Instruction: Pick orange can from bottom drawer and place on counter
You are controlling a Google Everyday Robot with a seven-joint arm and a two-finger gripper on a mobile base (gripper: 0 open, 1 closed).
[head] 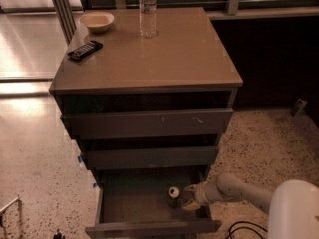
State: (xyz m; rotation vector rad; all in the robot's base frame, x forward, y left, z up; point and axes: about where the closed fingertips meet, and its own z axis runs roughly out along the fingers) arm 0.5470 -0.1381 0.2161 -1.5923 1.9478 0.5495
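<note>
The orange can (174, 195) stands upright inside the open bottom drawer (149, 228), right of its middle; its silver top shows. My gripper (189, 197) reaches into the drawer from the right and sits just right of the can, fingers open, one above and one below, apart from the can. The counter (169, 54) is the tan top of the cabinet above.
On the counter stand a clear water bottle (147, 11), a pale bowl (96, 21) and a dark remote (84, 50) at the back left. Two wider drawers (149, 123) overhang the bottom one. Speckled floor lies around; a black cable (244, 229) lies at the lower right.
</note>
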